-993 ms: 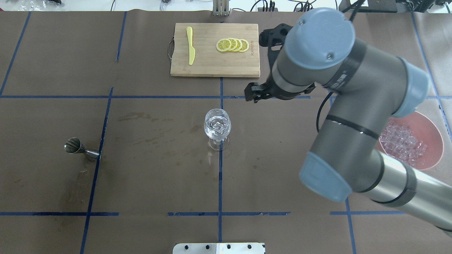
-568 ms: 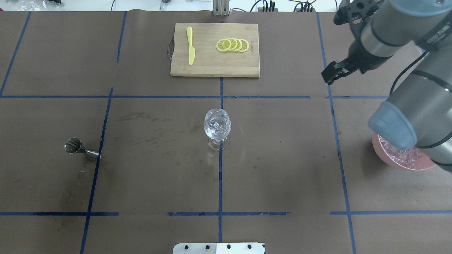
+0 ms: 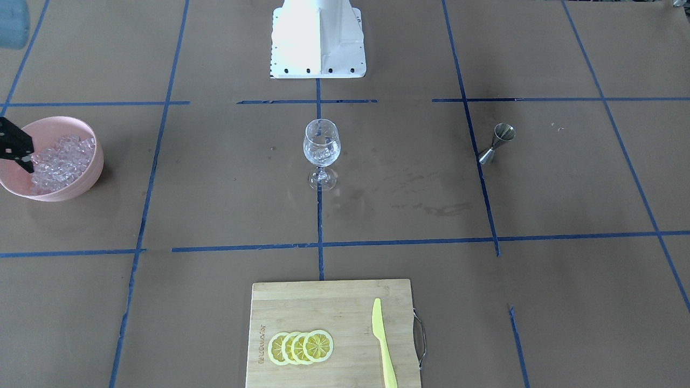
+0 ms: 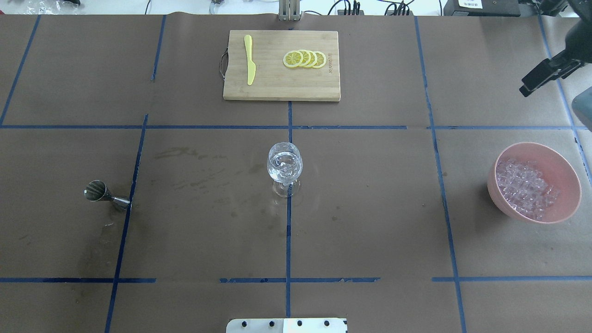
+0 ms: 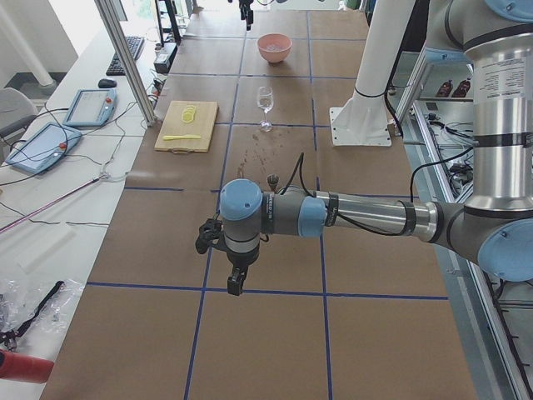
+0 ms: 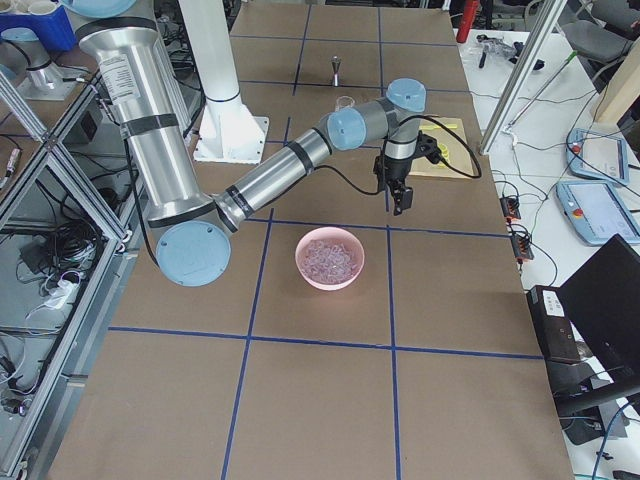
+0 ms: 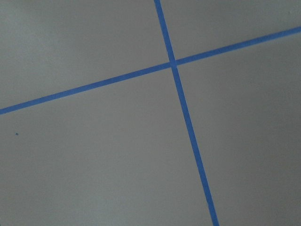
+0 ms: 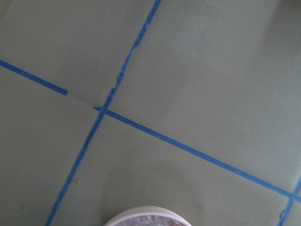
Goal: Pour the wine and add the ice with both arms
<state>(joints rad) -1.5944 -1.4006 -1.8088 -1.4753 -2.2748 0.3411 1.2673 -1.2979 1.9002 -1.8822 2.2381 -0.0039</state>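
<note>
A clear wine glass [image 4: 284, 166] stands at the table's middle with clear liquid and ice cubes [image 4: 285, 161] in its bowl. More ice [image 4: 525, 187] fills a pink bowl [image 4: 536, 144] at the right. My right gripper [image 4: 524, 90] hangs beyond the bowl near the far right edge; its fingers are open and empty. It also shows in the front view [image 3: 26, 164] by the bowl [image 3: 81, 183]. My left gripper [image 5: 236, 289] shows only in the left side view, far from the glass; it is empty, but I cannot tell whether it is open or closed.
A steel jigger [image 4: 104, 195] stands at the left. A wooden cutting board [image 4: 277, 88] at the far side holds lemon slices [image 4: 305, 59] and a yellow knife [image 4: 249, 60]. The white base [image 3: 318, 43] sits at the near edge.
My right arm has swung from beside the cutting board out to the far right edge, uncovering the pink bowl. The glass, jigger and board have not moved.
</note>
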